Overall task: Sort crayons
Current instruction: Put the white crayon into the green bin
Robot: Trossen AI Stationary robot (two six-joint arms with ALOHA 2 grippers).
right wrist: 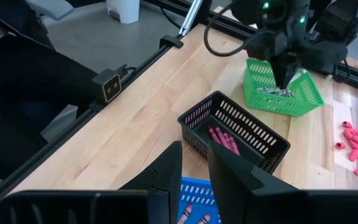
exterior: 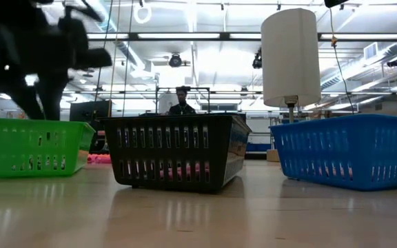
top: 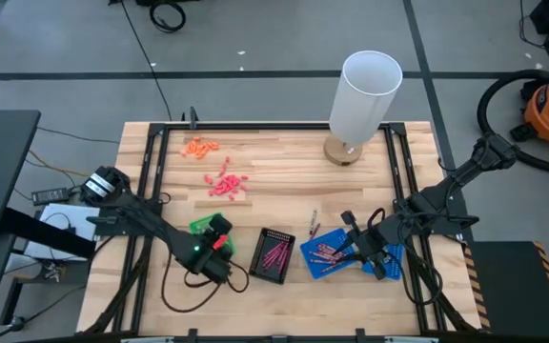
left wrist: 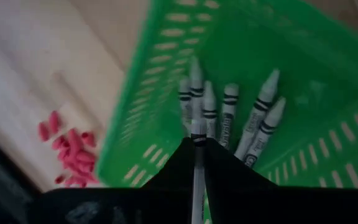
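Six or so grey crayons (left wrist: 229, 112) lie in the green tray (left wrist: 166, 93) directly below my left gripper (left wrist: 199, 158), whose fingers are nearly closed on one more grey crayon (left wrist: 198, 168), held lengthwise with its tip pointing down at the pile. I judge the step in hand to be the drop: I should keep the tool centred over the tray floor, away from the near wall, lower until the tip is just above the others, then open only slightly. My right gripper (right wrist: 194, 171) hangs over the blue tray (right wrist: 194, 202) with a narrow gap between its fingers and nothing in them. Pink crayons (right wrist: 224, 138) sit in the black tray (right wrist: 253, 134) just ahead of it. Coral bits (left wrist: 70, 155) lie beside the green tray; I leave them.
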